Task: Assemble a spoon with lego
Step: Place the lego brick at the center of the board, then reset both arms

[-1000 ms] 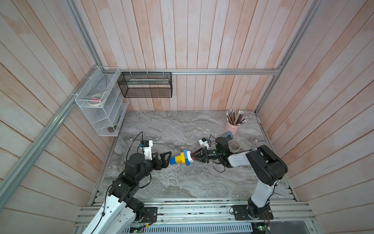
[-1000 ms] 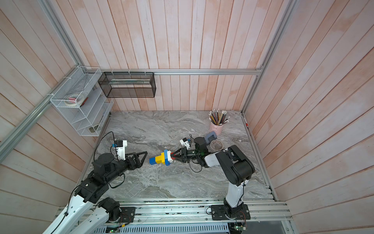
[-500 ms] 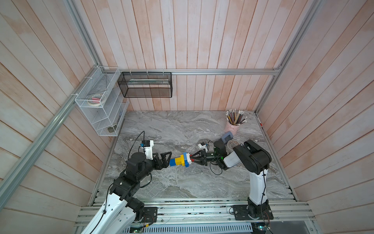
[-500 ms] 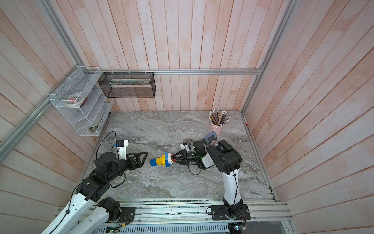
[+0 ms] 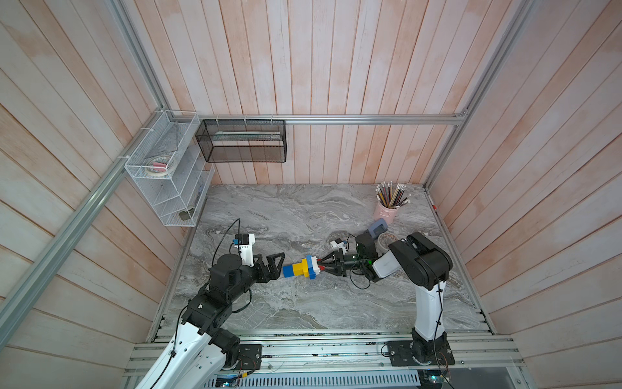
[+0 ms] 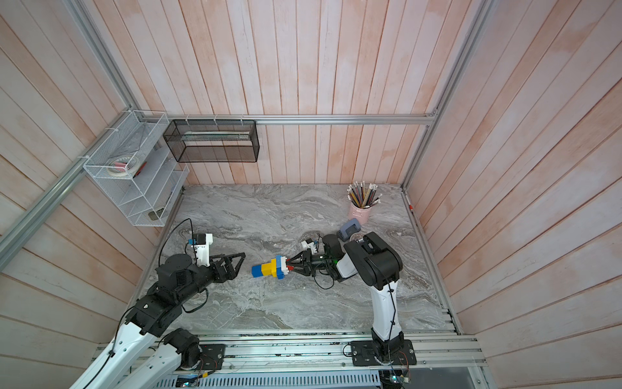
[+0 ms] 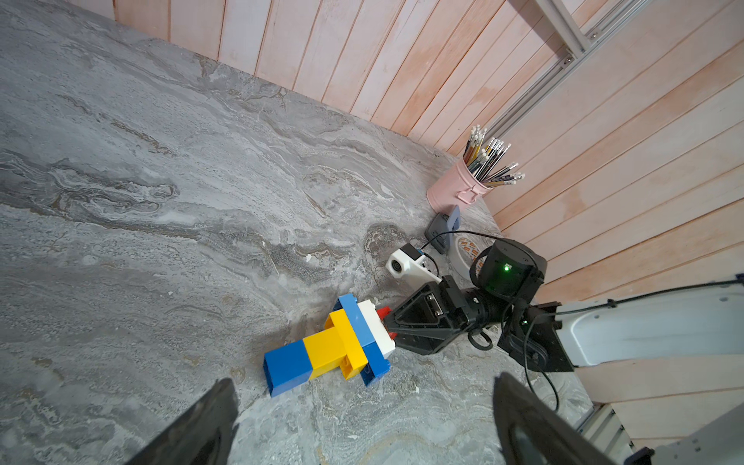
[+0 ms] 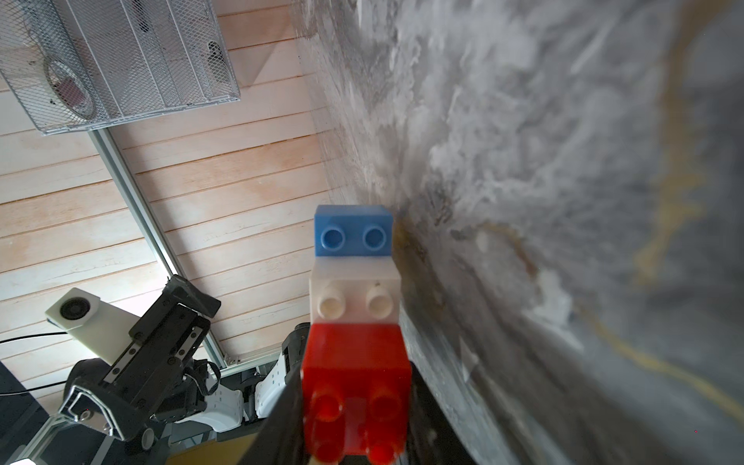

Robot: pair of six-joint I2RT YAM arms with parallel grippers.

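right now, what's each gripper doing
left gripper: jaws open, holding nothing
right gripper: jaws closed on the red end of the spoon

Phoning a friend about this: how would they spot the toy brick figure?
On the marble table, look near the middle. The spoon lies there, red end in the right gripper. Only it is studded bricks: blue and yellow stem, wider blue, white and red head.

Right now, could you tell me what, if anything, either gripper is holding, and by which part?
The right gripper pinches the spoon by the red brick at its head end; the left gripper holds nothing.
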